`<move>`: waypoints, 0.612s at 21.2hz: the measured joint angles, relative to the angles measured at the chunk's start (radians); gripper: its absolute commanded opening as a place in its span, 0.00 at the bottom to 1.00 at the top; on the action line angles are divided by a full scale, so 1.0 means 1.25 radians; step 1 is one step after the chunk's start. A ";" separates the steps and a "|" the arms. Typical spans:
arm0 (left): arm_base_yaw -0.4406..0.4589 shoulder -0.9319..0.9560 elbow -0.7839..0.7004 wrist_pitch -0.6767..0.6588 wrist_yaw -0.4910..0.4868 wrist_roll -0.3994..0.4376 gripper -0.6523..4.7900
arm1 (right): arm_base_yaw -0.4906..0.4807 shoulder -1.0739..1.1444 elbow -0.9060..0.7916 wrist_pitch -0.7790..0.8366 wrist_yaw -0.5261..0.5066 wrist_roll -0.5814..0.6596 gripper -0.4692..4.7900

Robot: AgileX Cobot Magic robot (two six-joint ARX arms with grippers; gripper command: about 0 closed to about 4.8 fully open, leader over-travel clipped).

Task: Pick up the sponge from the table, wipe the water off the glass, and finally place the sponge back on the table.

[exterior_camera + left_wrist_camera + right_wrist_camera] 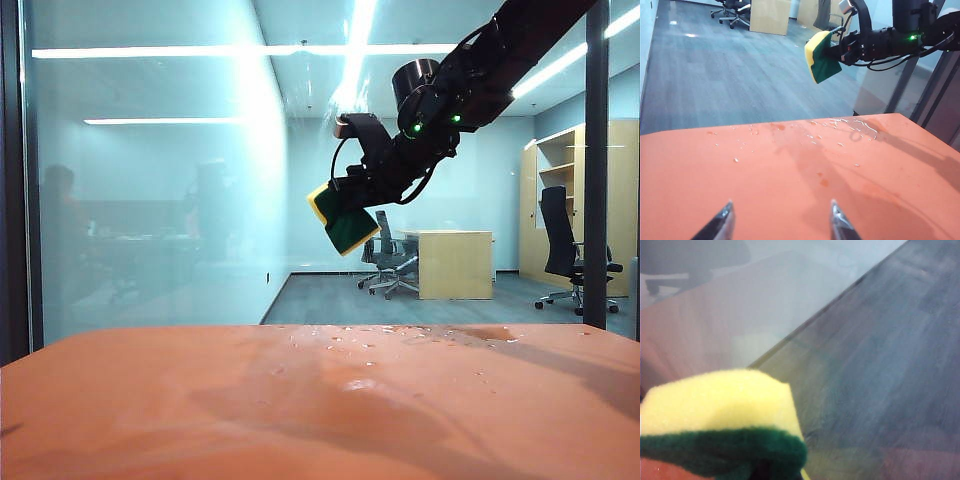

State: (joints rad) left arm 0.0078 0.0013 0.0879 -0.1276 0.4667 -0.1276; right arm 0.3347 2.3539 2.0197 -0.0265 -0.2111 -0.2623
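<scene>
sponge (343, 222) in right pincer (352, 196) high above table (200, 410), glass (150, 200) behind, left pincer (780, 222) high over table
</scene>
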 measured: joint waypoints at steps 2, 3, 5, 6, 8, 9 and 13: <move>0.000 0.000 0.000 0.000 0.000 0.000 0.57 | -0.001 0.001 0.000 -0.012 0.003 0.000 0.08; 0.000 0.000 0.000 0.000 0.000 0.000 0.57 | -0.001 0.001 0.000 -0.014 0.005 0.000 0.08; 0.000 0.000 0.000 0.000 0.000 0.000 0.57 | -0.001 0.001 0.000 -0.016 0.006 0.000 0.08; 0.000 0.000 0.000 0.000 0.000 0.000 0.57 | -0.001 0.001 0.000 -0.020 0.007 0.000 0.08; 0.000 0.000 0.000 -0.001 0.000 0.000 0.57 | -0.002 -0.003 -0.001 -0.030 0.009 0.000 0.08; 0.000 0.000 0.000 0.000 0.000 0.000 0.57 | -0.002 -0.010 -0.002 -0.038 0.013 0.000 0.08; 0.000 0.000 0.000 0.000 0.000 0.000 0.57 | -0.003 -0.059 -0.006 -0.055 0.022 0.000 0.08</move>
State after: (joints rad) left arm 0.0078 0.0017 0.0879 -0.1280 0.4664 -0.1276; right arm 0.3313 2.2807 2.0125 -0.0952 -0.1833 -0.2619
